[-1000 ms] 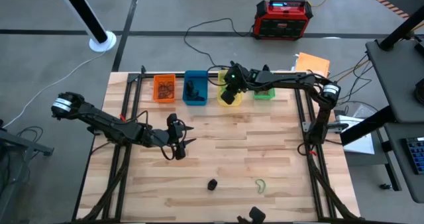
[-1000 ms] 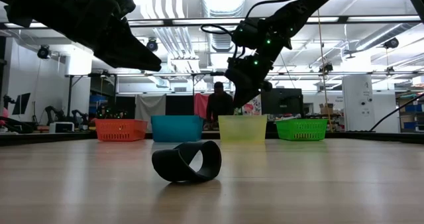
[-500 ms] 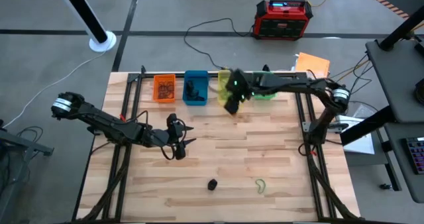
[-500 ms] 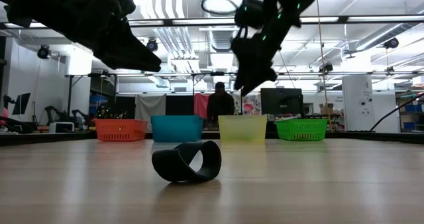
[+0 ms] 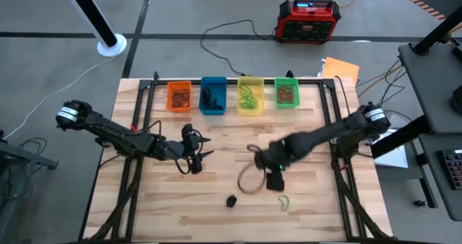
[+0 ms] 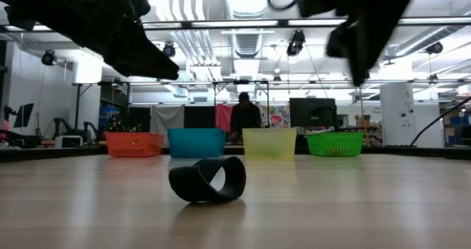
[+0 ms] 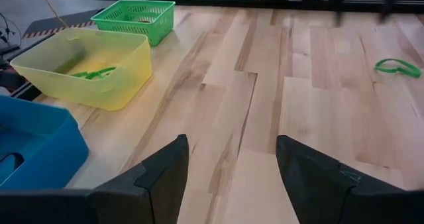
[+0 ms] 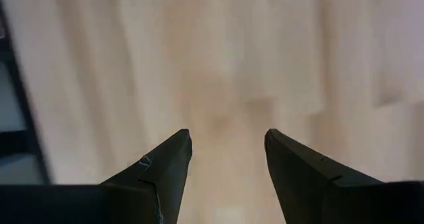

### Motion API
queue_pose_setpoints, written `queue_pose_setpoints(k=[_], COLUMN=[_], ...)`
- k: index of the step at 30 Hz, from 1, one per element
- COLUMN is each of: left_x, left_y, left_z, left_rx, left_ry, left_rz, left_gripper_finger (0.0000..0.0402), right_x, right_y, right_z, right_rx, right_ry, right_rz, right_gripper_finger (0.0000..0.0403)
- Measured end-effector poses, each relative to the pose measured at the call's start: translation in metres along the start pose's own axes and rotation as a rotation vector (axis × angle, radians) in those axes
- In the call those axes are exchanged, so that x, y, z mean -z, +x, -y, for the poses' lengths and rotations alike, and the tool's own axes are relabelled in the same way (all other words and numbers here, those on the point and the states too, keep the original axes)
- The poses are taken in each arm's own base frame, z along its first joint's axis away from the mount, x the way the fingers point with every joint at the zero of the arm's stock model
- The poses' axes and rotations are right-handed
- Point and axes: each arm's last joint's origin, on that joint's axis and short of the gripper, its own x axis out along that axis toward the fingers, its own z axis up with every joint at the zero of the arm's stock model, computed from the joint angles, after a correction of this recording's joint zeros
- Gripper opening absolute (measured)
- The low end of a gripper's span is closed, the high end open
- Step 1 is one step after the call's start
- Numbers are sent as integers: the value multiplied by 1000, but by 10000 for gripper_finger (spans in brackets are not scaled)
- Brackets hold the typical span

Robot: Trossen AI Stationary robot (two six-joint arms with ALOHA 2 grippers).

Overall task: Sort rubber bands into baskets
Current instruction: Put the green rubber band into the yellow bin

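right gripper [image 5: 273,177], fingers spread, empty, hovers just beside green rubber band [image 5: 284,201]; left gripper [image 5: 193,157] spread, farther off.

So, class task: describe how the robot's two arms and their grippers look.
Both arms are dark, slim and jointed, each with a pale silver band near its shoulder. The left gripper and right gripper each end in two black, wedge-shaped fingers. A thin dark cable loops beside the right gripper.

You are seeing four baskets [image 5: 232,95] sitting in a row along the table's [image 5: 303,219] far edge, a rubber band clump [image 5: 231,200] lying near the front, a loose rubber band [image 5: 284,201] lying to its right.
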Motion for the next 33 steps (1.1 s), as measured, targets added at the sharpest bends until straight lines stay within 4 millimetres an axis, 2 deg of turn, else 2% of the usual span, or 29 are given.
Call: queue_pose_setpoints(k=[4,7,10,15,20,24,33], left_x=[0,0,0,0,0,0,0], left_y=[0,0,0,0,0,0,0], left_z=[0,0,0,0,0,0,0], left_rx=[0,0,0,0,-1,0,-1], left_ry=[1,4,5,27,35,45,46], left_rz=[0,0,0,1,0,1,0], left_gripper_finger=[210,210,210,210,210,210,210], right_x=[21,35,47,64,72,68,67], right_y=[5,8,11,19,36,55,91], right_z=[-34,-53,-65,-74,-79,-84,-86], right_rx=[-10,9,25,88,149,139,208], right_ry=[125,300,507,708,704,654,664], right_rz=[-42,-54,-66,-31,-29,-69,-164], right_gripper_finger=[187,187,187,187,187,187,187])
